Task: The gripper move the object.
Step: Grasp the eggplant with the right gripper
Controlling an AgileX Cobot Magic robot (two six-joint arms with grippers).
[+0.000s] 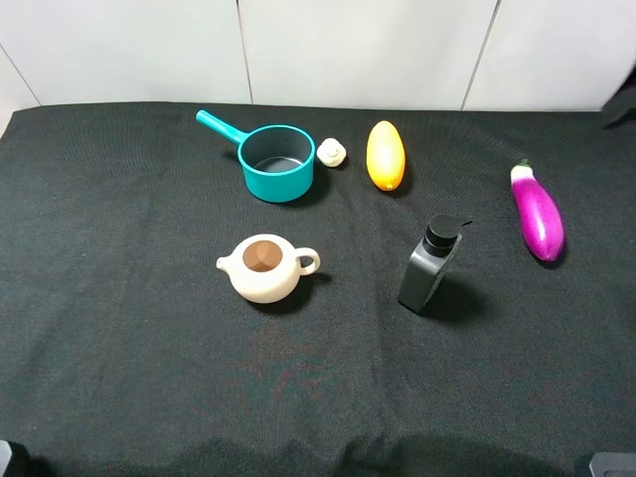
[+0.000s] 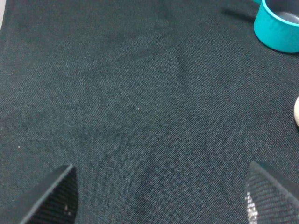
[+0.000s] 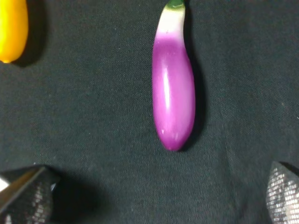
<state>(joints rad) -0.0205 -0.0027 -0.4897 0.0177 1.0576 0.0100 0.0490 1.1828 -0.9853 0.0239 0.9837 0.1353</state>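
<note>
The left gripper (image 2: 159, 198) is wide open. Its two black fingers (image 2: 53, 198) are far apart and there is only black cloth (image 1: 119, 328) between them. It holds nothing. A bit of the teal pan (image 2: 278, 28) shows far off on the cloth, at the edge of the left wrist view.

The right gripper (image 3: 154, 198) is wide open too. Its two finger tips sit in the two corners of the right wrist view, and nothing is between them. It holds nothing. The eggplant (image 3: 173, 93) lies on the cloth just past this gripper and is not touching it. Its round purple end points at the gripper and its white neck and green tip point away.

From the high camera, the front of the cloth is bare. Next come a cream teapot (image 1: 260, 268) with no lid and a black pump bottle (image 1: 429, 266). The teapot is on the left and the bottle is on the right, well apart. The bottle stands up but leans a little.

The eggplant (image 1: 538, 214) lies flat farther back, on the right side of the cloth. It is alone, well apart from the bottle.

At the back is the teal pan (image 1: 276, 162), with its handle pointing back and left. A small white lump (image 1: 332, 152) sits just beside the pan. A yellow-orange fruit (image 1: 385, 155) lies near the lump. Behind the table is a white wall (image 1: 358, 50).
</note>
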